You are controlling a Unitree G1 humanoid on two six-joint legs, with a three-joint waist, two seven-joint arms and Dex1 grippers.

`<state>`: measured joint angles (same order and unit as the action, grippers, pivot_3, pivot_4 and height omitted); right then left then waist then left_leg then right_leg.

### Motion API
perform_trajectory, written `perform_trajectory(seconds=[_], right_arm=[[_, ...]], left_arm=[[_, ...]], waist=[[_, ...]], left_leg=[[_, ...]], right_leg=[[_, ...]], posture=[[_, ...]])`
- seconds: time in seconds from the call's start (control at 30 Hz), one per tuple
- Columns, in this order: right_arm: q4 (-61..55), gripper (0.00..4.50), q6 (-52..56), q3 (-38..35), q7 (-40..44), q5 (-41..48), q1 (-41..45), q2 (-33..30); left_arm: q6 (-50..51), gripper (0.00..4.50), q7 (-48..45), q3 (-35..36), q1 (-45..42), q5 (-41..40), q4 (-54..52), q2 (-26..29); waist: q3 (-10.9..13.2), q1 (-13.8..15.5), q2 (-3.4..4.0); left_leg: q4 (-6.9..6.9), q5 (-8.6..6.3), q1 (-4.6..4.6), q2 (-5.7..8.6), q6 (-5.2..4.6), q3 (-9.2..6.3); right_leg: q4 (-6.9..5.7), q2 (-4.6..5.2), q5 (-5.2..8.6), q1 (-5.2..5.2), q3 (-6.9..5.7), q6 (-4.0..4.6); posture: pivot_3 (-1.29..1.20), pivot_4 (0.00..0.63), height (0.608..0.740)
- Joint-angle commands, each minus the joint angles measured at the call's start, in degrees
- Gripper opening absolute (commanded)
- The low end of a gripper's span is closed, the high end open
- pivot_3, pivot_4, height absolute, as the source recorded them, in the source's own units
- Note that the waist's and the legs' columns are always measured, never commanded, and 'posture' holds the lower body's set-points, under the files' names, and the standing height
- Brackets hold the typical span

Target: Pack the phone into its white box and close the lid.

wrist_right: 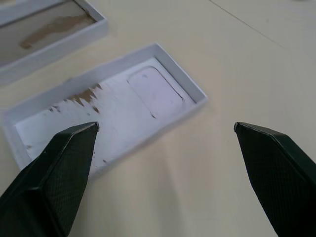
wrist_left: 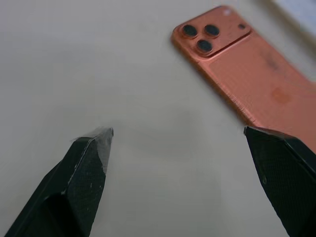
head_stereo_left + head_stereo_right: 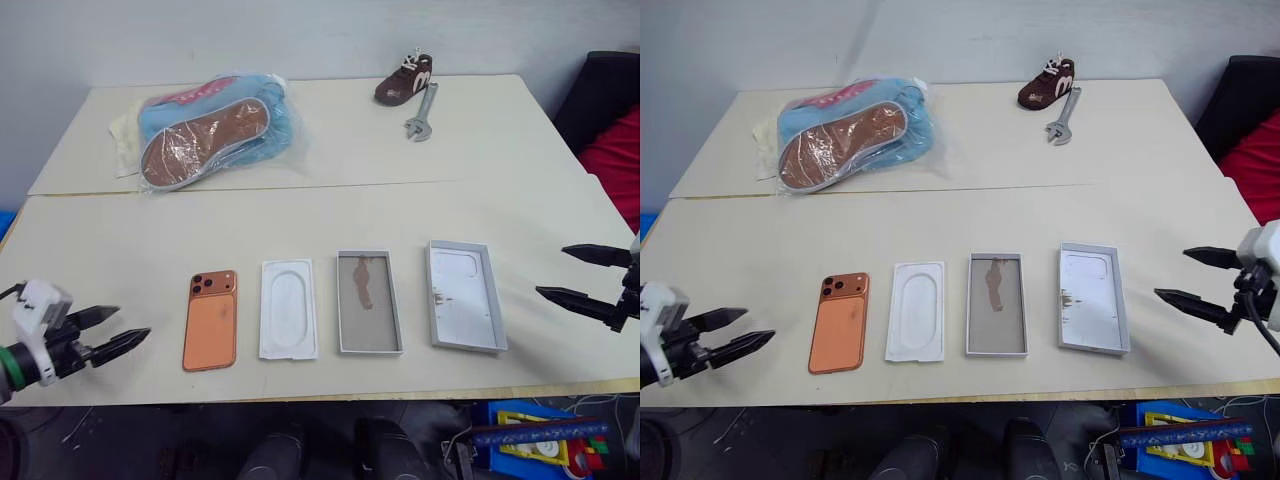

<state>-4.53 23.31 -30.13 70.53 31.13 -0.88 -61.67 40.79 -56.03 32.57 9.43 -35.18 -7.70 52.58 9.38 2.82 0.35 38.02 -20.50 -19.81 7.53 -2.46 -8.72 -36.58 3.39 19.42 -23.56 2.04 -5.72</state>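
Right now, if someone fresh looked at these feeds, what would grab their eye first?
Probably the orange phone, lying camera side up at the left end of a row along the table's near edge, beside the white moulded insert, the white box and the lid. Next, the bagged shoe sole at the far left, and both open claws, left and right, flanking the row.

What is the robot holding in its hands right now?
Nothing. The left hand and right hand are both open and empty, clear of the slim orange smartphone.
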Motion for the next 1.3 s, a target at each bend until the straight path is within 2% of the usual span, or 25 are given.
perform_trajectory(seconds=[0.03,0.2,0.3,0.43,0.53,0.57,0.67,0.97,1.07,1.3], right_arm=[[-9.1,4.5,3.4,-1.2,0.3,3.6,-0.8,-0.9],[-22.9,4.5,8.2,1.7,-4.3,10.2,1.9,1.2],[-28.2,4.5,9.4,3.9,-5.4,12.5,2.6,1.8],[-32.1,4.5,9.5,6.7,-6.7,14.3,3.5,2.7],[-33.4,4.5,9.2,8.3,-7.8,14.8,4.1,3.5],[-33.8,4.5,9.1,8.5,-8.0,14.8,4.0,3.7],[-34.6,4.5,8.8,8.7,-8.6,14.8,3.5,4.2],[-36.1,4.5,7.1,9.3,-9.3,12.6,-0.2,5.5],[-36.0,4.5,4.6,10.7,-8.5,9.0,-2.1,5.4],[-35.2,4.5,0.6,15.1,-7.8,3.9,-3.4,5.5]], left_arm=[[9.9,4.49,-0.7,-1.6,-3.2,-6.7,-3.9,2.7],[29.8,4.49,1.2,-10.5,-12.3,-16.5,-5.6,4.1],[38.0,4.49,4.0,-14.8,-18.1,-19.7,-4.8,1.7],[47.2,4.49,10.2,-19.2,-27.6,-19.2,-0.6,-4.0],[48.8,4.49,12.6,-22.3,-31.9,-17.1,2.2,-6.4],[48.8,4.09,12.8,-23.7,-32.7,-16.5,2.6,-6.5],[49.4,3.32,13.2,-27.4,-35.5,-15.0,4.6,-7.0],[49.2,3.32,15.2,-31.4,-39.6,-11.9,11.0,-14.0],[48.3,2.78,16.2,-31.4,-39.7,-10.5,13.1,-16.2],[51.3,0.59,19.7,-25.2,-40.1,-10.3,16.2,-22.1]], waist=[[0.0,0.0,0.0],[0.0,0.0,-0.01],[0.0,-0.1,-0.05],[0.1,0.0,-0.17],[0.1,0.1,-0.35],[0.1,0.0,-0.4],[0.2,-0.1,-0.48],[0.1,0.4,-0.53],[0.1,1.0,-0.53],[0.0,1.8,-0.44]], left_leg=[[-0.01,0.0,0.0,0.0,0.0,0.0],[0.0,-0.01,0.0,0.01,0.0,0.0],[0.01,-0.01,0.0,0.01,0.01,-0.01],[0.11,-0.01,-0.02,0.03,0.01,0.0],[0.17,0.0,-0.03,0.04,0.01,-0.02],[0.19,0.0,-0.04,0.04,0.01,-0.01],[0.22,0.0,-0.06,0.04,0.02,0.0],[0.38,0.0,-0.1,0.07,0.02,-0.02],[0.6,0.0,-0.1,0.16,0.02,-0.07],[0.97,-0.01,-0.19,0.25,0.01,-0.11]], right_leg=[[0.01,0.0,0.0,0.0,0.0,0.0],[0.0,-0.01,0.0,-0.01,0.0,0.0],[-0.08,-0.02,0.0,-0.05,0.0,0.0],[-0.18,-0.02,0.0,-0.07,-0.02,0.0],[-0.24,-0.02,0.0,-0.1,-0.04,0.0],[-0.25,-0.02,0.0,-0.11,-0.05,0.0],[-0.28,-0.02,0.0,-0.16,-0.05,0.0],[-0.33,0.0,0.0,-0.14,-0.1,0.0],[-0.43,0.05,0.0,-0.09,-0.12,-0.01],[-0.56,0.1,-0.04,-0.05,-0.11,-0.08]], posture=[[0.0,0.15,0.74],[0.0,0.15,0.74],[0.0,0.15,0.74],[0.0,0.15,0.74],[0.0,0.15,0.74],[0.0,0.15,0.74],[0.0,0.15,0.74],[0.0,0.15,0.74],[0.0,0.15,0.74],[0.0,0.15,0.74]])
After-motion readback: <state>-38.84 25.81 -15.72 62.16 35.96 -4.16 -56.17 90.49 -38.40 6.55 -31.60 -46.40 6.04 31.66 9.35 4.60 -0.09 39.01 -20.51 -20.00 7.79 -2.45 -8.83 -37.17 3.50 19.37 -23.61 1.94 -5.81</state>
